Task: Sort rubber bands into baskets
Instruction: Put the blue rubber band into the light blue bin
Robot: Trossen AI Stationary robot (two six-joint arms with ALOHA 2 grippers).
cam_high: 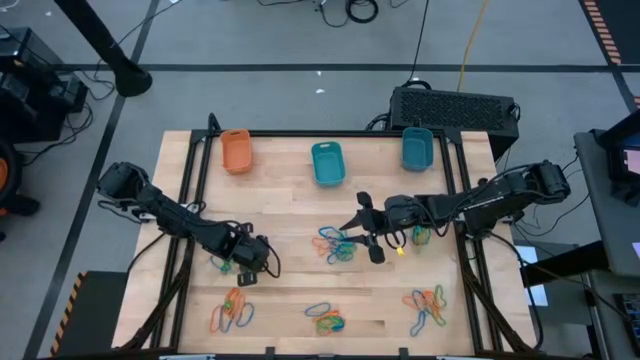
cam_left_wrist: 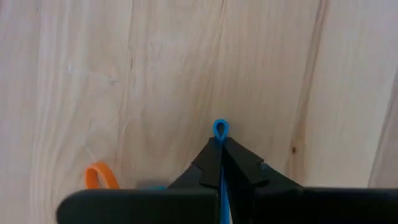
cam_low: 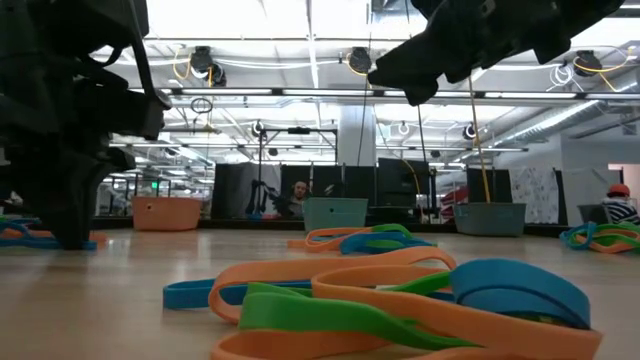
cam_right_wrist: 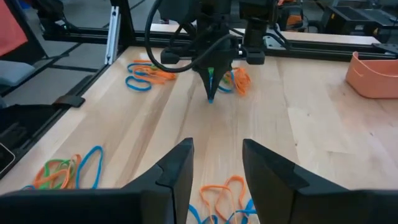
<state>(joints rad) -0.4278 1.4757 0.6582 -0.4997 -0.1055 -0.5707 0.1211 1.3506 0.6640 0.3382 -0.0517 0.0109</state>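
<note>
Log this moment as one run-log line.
left gripper: jaws shut on blue rubber band, low over table | right gripper: jaws open, empty, mid-table | baskets: far edge

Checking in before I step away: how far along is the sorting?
Nothing visibly sorted yet: the orange basket and both teal baskets look empty from above. In hand: the left gripper is shut on a blue band at the table. The right gripper hangs open over the middle pile. Several piles of bands remain.
</note>
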